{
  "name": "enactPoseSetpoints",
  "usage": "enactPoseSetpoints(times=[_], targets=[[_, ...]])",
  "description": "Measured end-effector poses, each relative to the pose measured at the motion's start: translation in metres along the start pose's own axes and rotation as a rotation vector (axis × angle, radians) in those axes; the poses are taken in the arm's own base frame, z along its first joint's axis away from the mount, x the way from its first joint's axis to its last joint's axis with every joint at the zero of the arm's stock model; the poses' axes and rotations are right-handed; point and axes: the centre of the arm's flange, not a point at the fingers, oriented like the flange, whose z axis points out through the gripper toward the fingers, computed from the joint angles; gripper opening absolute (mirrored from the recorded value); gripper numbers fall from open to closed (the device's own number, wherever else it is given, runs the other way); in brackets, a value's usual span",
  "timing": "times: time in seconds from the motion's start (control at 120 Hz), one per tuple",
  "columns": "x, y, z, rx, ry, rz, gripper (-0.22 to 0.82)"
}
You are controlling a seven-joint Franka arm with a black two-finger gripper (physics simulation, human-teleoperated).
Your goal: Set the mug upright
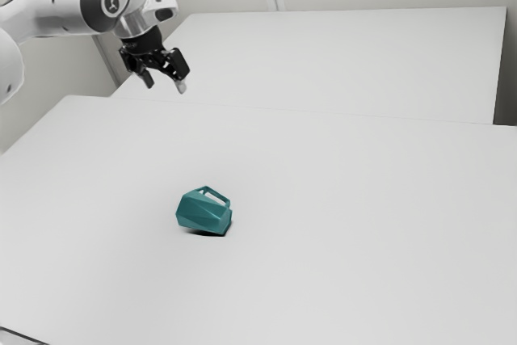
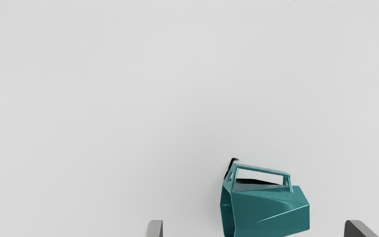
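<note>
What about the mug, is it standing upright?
No, the teal mug lies on its side on the table, its open mouth facing sideways.

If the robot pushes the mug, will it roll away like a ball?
The mug probably won't roll far: its sides are flat facets and its handle sticks out. It looks stiff, with crisp edges. Its shiny surface might be a bit slippery.

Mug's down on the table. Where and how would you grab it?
I'd pinch the long bar of the handle from above, one finger through the loop, one outside. The mug lies on its side, and the slim bar stands off the body with a gap open to the wrist view. The open tool straddles the mug's length, so probably turn it roughly crosswise first.
</note>
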Motion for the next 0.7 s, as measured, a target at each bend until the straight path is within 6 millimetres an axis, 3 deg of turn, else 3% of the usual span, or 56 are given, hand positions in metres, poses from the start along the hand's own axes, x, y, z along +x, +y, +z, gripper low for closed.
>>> enactPoseSetpoints(times=[0.067, 0.133, 0.2, 0.258, 0.367, 0.433, 0.7], targets=[[-0.010, 0.004, -0.007, -0.024, 0.021, 0.014, 0.60], [-0.037, 0.009, -0.015, -0.099, 0.052, 0.025, 0.60], [-0.067, 0.005, -0.009, -0.192, 0.061, 0.006, 0.60], [-0.082, -0.016, 0.010, -0.263, 0.046, -0.054, 0.60], [-0.113, -0.042, 0.071, -0.402, -0.039, -0.174, 0.60], [-0.117, -0.046, 0.096, -0.459, -0.081, -0.213, 0.60], [-0.135, -0.047, 0.163, -0.571, -0.236, -0.250, 0.60]])
